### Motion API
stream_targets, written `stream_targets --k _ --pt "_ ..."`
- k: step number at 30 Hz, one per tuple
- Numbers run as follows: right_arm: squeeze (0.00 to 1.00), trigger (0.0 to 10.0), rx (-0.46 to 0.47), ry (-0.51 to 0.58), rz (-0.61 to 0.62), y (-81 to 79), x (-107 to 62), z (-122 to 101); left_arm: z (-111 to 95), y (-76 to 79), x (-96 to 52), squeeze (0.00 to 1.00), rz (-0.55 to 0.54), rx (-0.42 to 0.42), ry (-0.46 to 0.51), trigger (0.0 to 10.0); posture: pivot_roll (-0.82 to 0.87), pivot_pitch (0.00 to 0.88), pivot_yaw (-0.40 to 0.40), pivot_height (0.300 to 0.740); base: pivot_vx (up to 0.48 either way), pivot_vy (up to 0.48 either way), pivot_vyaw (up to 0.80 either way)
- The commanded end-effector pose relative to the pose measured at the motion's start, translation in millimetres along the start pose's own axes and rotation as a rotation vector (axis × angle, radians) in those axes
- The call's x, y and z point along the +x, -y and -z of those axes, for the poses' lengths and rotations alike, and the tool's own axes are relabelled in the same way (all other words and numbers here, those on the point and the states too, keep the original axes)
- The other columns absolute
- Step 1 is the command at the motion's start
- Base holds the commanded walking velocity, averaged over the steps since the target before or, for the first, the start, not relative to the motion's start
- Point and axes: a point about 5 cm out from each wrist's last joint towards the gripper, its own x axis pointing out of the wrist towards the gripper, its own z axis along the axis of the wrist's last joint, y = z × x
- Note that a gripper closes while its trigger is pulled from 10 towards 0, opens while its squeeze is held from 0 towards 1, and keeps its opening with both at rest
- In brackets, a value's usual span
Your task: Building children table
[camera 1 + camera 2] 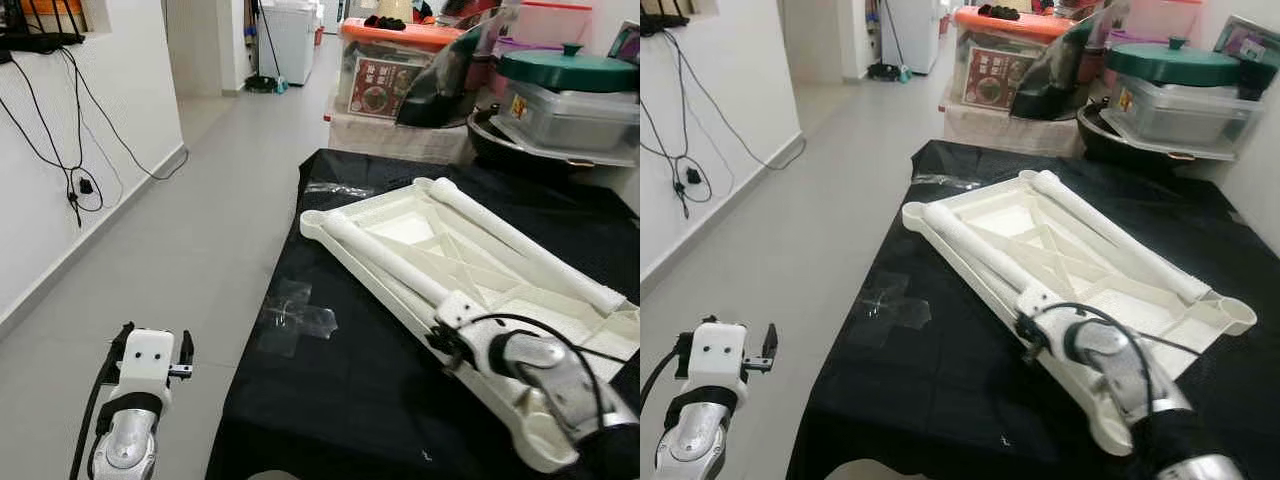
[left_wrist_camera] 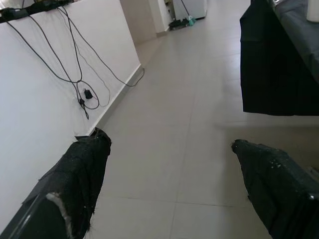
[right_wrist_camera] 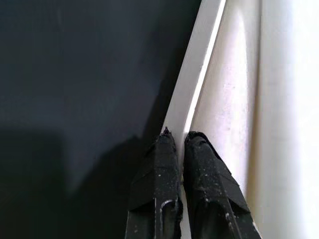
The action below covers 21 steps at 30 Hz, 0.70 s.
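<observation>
A white plastic children's tabletop (image 1: 412, 232) lies upside down on a table draped in black cloth (image 1: 330, 400). Two white tube legs rest across its ribbed underside, one along the left side (image 1: 385, 262) and one along the right side (image 1: 520, 240). My right gripper (image 3: 179, 137) is at the tabletop's near left edge, shut on the thin white rim (image 3: 197, 84); the silver right arm (image 1: 545, 375) crosses the near end. My left gripper (image 2: 169, 144) hangs open over the floor to the left of the table, holding nothing.
Crumpled clear plastic wrap (image 1: 295, 318) lies on the cloth left of the tabletop. Behind the table stand storage boxes (image 1: 395, 60) and a green-lidded pot (image 1: 565, 70). Cables (image 1: 70, 150) hang on the left wall. Tiled floor (image 1: 190, 250) runs alongside the table.
</observation>
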Motion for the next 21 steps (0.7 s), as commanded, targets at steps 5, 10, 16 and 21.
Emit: stream_targets --k 5,10,16,21 --pt "0.0 0.0 -0.207 -0.295 -0.273 -15.4 -17.8 60 5 4.8 -1.4 0.0 0.018 0.004 -0.025 10.0 0.03 0.0 -0.057 0.74 0.0 0.0 0.0" --pt "0.0 0.0 -0.278 -0.365 -0.325 -9.1 -28.5 71 6 3.7 -2.2 0.0 0.015 0.005 -0.029 10.0 0.04 0.0 -0.061 0.74 0.0 0.0 0.0" --pt "0.0 0.0 -0.352 -0.446 -0.365 -1.6 -38.3 83 7 3.6 -3.1 0.0 0.015 0.007 -0.033 10.0 0.04 0.0 -0.064 0.74 0.0 0.0 0.0" --pt "0.0 0.0 -0.446 -0.545 -0.374 14.3 -53.0 94 9 3.4 -4.4 0.0 0.017 0.009 -0.04 10.0 0.04 0.0 -0.063 0.74 0.0 0.0 0.0"
